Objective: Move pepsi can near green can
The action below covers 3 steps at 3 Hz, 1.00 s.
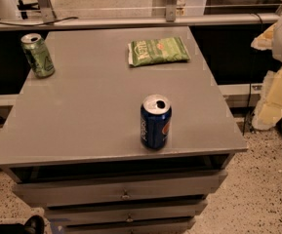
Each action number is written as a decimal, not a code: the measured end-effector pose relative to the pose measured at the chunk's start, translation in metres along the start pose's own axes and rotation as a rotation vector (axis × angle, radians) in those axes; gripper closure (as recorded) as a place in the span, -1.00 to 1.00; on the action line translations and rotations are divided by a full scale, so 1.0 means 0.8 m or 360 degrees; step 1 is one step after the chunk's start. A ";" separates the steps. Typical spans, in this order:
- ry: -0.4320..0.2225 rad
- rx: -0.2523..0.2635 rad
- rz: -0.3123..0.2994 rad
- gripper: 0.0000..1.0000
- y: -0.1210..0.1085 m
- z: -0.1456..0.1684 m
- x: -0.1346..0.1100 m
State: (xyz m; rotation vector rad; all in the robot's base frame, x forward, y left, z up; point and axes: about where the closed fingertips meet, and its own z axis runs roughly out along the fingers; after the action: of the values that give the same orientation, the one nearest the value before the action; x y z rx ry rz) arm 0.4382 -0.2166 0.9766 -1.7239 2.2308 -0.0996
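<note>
- The pepsi can (155,121) stands upright near the worktop's (82,121) front edge.
- The green can (38,55) stands at the back left corner.
- The tool (276,99) hangs beyond the right edge; it is open and empty.

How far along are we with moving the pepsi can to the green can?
Done: nothing yet. The pepsi can stands near the table's front edge, well apart from the green can at the back left corner. In hand: nothing; the gripper is open beyond the table's right edge. Left: everything, grasping the pepsi can, carrying it back-left and setting it beside the green can.
</note>
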 end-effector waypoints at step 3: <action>-0.0431 -0.0074 0.0181 -1.00 0.003 0.058 -0.005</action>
State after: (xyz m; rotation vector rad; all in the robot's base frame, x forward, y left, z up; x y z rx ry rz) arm 0.4505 -0.2056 0.9327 -1.5258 2.1376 0.2014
